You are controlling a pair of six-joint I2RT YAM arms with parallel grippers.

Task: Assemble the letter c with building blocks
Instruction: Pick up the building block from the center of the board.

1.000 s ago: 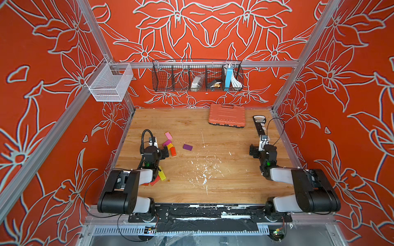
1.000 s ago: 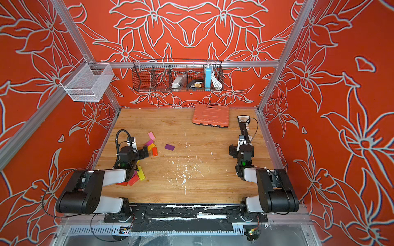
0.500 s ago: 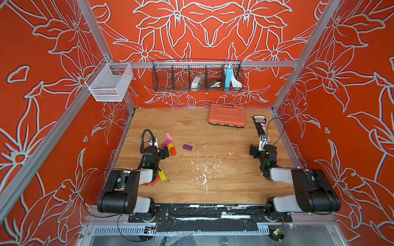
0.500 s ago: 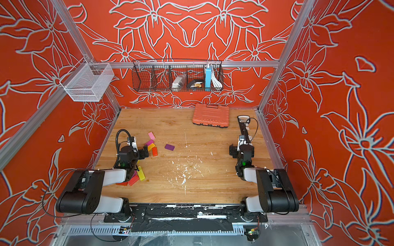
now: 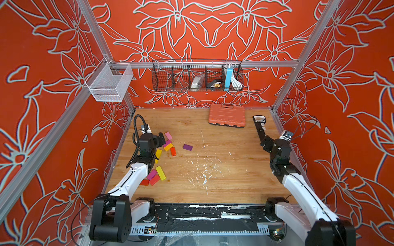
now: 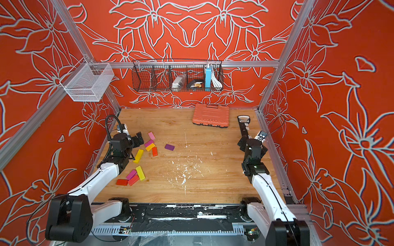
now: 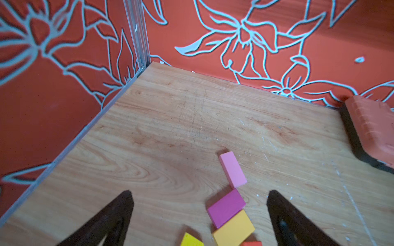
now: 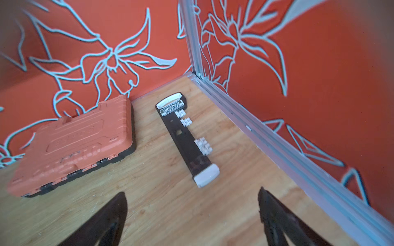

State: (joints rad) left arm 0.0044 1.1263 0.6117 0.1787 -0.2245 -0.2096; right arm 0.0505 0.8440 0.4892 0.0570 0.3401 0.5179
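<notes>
The building blocks lie loose on the left of the wooden table. A pink block, a magenta one, an orange one and an orange-red one sit together, with a purple block apart to their right. Nearer the front lie two yellow bars, a magenta block and two red blocks. My left gripper hangs open just left of the pink and magenta blocks, holding nothing. My right gripper is open and empty by the right wall.
A large orange ribbed tool case lies at the back. A black tool strip lies along the right wall, just beyond my right gripper. A wire basket and a white mesh bin hang on the walls.
Both arms have risen out of their folded pose, and both grippers have lifted and shifted slightly toward the back. The blocks lie as before.
</notes>
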